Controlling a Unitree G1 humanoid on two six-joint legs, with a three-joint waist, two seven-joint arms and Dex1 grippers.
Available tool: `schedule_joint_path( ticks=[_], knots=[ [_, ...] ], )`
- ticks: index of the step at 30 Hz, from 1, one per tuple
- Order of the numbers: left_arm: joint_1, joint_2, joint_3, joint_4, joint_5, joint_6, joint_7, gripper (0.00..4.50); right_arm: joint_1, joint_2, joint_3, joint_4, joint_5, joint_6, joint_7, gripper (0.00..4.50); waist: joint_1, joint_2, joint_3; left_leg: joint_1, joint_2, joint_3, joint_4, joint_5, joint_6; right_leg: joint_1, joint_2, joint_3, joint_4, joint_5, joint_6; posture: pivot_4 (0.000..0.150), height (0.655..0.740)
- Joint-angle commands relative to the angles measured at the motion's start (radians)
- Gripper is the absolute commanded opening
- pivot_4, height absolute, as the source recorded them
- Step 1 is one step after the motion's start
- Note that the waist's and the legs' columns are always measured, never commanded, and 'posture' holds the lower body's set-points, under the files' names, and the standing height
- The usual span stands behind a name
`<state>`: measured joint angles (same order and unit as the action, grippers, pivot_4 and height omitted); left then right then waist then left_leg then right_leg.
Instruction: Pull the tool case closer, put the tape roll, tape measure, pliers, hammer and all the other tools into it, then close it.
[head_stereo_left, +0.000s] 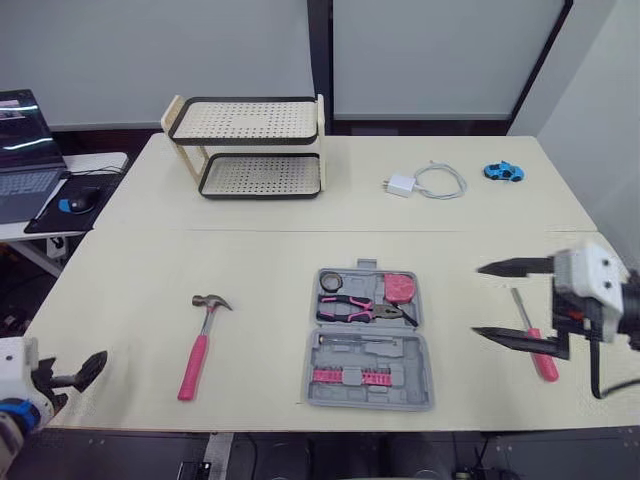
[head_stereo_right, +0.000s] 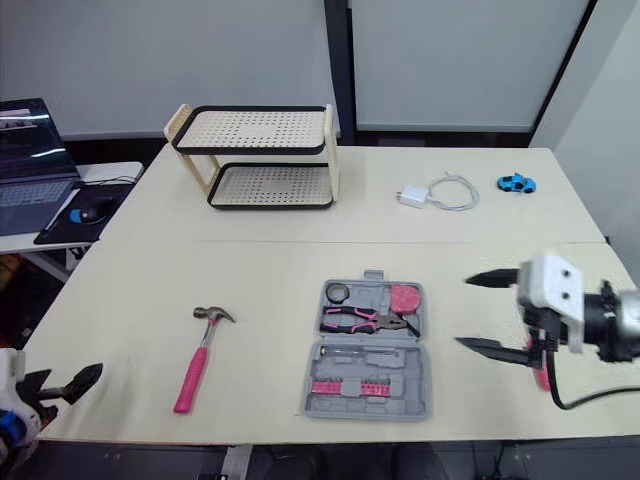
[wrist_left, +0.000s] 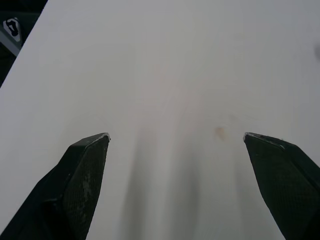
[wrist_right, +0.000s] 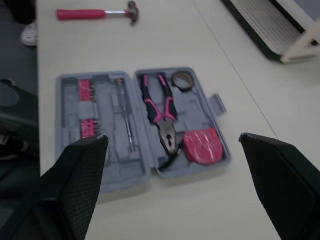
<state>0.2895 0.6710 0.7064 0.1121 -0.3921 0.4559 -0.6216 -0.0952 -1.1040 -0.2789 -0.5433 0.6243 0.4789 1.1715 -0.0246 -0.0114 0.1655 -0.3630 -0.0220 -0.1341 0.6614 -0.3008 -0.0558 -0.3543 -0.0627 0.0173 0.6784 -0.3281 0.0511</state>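
Laptop (head_stereo_left: 20, 150): sitting open on a side desk at the far left; a mouse (head_stereo_left: 80, 200) is lying beside it.
Left gripper (wrist_left: 176, 136): hanging low at the table's (head_stereo_left: 250, 270) front left corner; fingers (wrist_left: 85, 175) are spread wide with nothing between them but bare tabletop.
Hammer (head_stereo_left: 200, 345): lying on the table left of the case, well apart from it; the head is pointing away from the robot and the pink handle is running back toward the front edge.
Rack (head_stereo_left: 250, 150): a two-shelf rack is standing at the back of the table, left of centre.
Case (head_stereo_left: 400, 352): lying open and flat at the middle of the table, near the front edge.
Case, far half: the tape roll (head_stereo_left: 332, 282) is sitting at its left; the pliers (head_stereo_left: 358, 308) are lying across it; the tape measure (head_stereo_left: 400, 288) is sitting at its right.
Case, near half: a row of pink bits (head_stereo_left: 350, 377) is showing, with a slim metal tool above it.
Charger (head_stereo_left: 400, 185): resting at the back right with its cable (head_stereo_left: 440, 182) coiled beside it.
Right gripper (head_stereo_left: 478, 300): hovering just right of the case; fingers are gaping wide and gripping nothing.
Toy car (head_stereo_left: 504, 171): a blue one is sitting at the far right of the back.
Screwdriver (head_stereo_left: 535, 345): lying on the table right of the case; the lower right finger is crossing in front of its pink handle; contact cannot be told.
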Motion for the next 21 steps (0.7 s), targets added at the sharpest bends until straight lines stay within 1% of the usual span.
schedule_joint_path(
  ticks=[1,4,6,9,12,16,18,21],
  knots=[
    [0.04,-0.012,0.026,-0.105,-0.035,0.022,0.003,4.48,-0.128,-0.002,0.103,0.017,0.017,0.008,0.042,4.5,0.001,0.0,0.0,0.0,0.0,0.0,0.0,0.0,0.0,0.0,0.0,0.0,0.0,0.0,0.0,0.15,0.74],
    [0.076,-0.036,0.02,-0.194,-0.06,0.052,0.008,4.48,-0.208,0.015,0.173,0.042,0.004,0.012,0.06,4.5,0.002,-0.001,0.0,-0.001,0.0,0.0,0.0,0.0,0.0,0.0,-0.001,0.0,-0.001,0.0,0.0,0.15,0.74],
    [0.087,-0.075,-0.002,-0.298,-0.101,0.101,0.032,4.48,-0.234,0.028,0.212,0.052,-0.01,0.005,0.069,4.5,0.002,-0.001,0.001,-0.001,-0.001,0.0,0.0,0.0,0.0,-0.001,-0.001,0.0,-0.001,0.0,0.0,0.15,0.74],
    [0.078,-0.133,-0.049,-0.428,-0.131,0.161,0.09,4.48,-0.251,0.042,0.244,0.044,-0.022,0.009,0.066,4.5,0.004,-0.001,0.001,-0.001,-0.001,0.001,0.0,0.0,0.0,-0.001,-0.002,0.0,-0.001,0.0,0.0,0.15,0.74],
    [0.045,-0.179,-0.132,-0.52,-0.123,0.214,0.165,4.48,-0.264,0.048,0.256,0.019,-0.018,0.029,0.049,4.5,0.004,-0.001,0.001,-0.001,-0.001,0.0,0.0,0.0,0.0,-0.001,-0.002,0.0,0.0,0.0,0.0,0.15,0.74],
    [-0.021,-0.214,-0.231,-0.555,-0.085,0.283,0.267,4.48,-0.28,0.053,0.258,0.001,-0.008,0.055,0.033,4.5,0.004,-0.001,0.001,-0.001,-0.001,0.0,0.0,0.0,0.0,-0.001,0.003,-0.001,0.0,0.0,0.0,0.15,0.74],
    [-0.06,-0.227,-0.265,-0.542,-0.059,0.306,0.318,4.48,-0.281,0.052,0.258,-0.004,-0.008,0.062,0.033,4.5,0.004,-0.001,0.001,-0.001,-0.001,0.0,0.0,0.0,0.0,0.0,0.004,-0.001,0.0,0.0,0.0,0.15,0.74],
    [-0.12,-0.237,-0.325,-0.51,-0.029,0.332,0.358,4.48,-0.275,0.049,0.254,-0.009,-0.007,0.07,0.031,4.5,0.004,-0.001,0.001,-0.001,-0.001,0.0,0.0,0.0,0.0,-0.001,0.004,-0.001,0.0,0.0,0.0,0.15,0.74]
  ],
)
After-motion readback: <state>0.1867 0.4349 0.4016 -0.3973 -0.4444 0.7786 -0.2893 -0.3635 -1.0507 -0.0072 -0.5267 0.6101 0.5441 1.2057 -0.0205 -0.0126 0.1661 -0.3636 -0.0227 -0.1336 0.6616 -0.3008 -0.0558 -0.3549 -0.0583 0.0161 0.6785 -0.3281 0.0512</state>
